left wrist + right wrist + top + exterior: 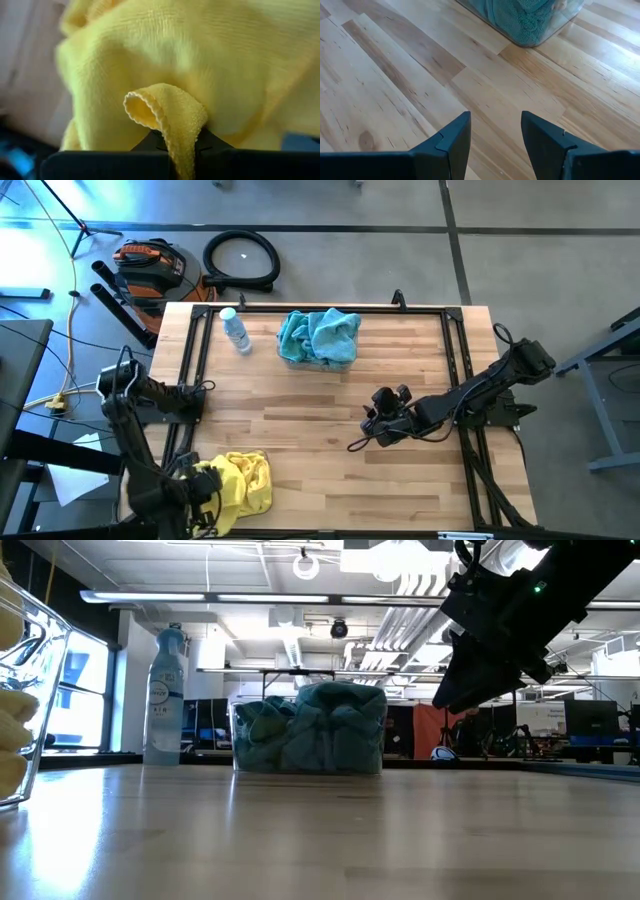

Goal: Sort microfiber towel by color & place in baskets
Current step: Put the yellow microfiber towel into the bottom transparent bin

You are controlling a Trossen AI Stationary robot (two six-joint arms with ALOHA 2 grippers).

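Note:
Yellow microfiber towels (247,480) lie heaped in a clear basket (40,690) at the table's near left corner. My left gripper (203,480) is at the heap's left side, shut on a yellow towel (200,60) that fills the left wrist view. Teal towels (318,337) fill the other clear basket (308,730), which stands on the table near the middle of the far edge. My right gripper (383,423) hovers open above the bare wood right of centre, pointing toward the teal basket (535,25) and touching nothing. My left gripper pinches a folded, hemmed edge of a yellow towel (167,112) between its two fingers. The fold loops up and out of the fingertips (150,142). The rest of the towel bunches slack just beyond, on the yellow heap. Whether more than this one fold is caught, I cannot tell.
A light blue spray bottle (236,330) stands upright left of the teal basket, near the far left corner. Black frame rails (455,350) run along the table's left, right and far edges. Bare wood (320,450) lies between the two baskets.

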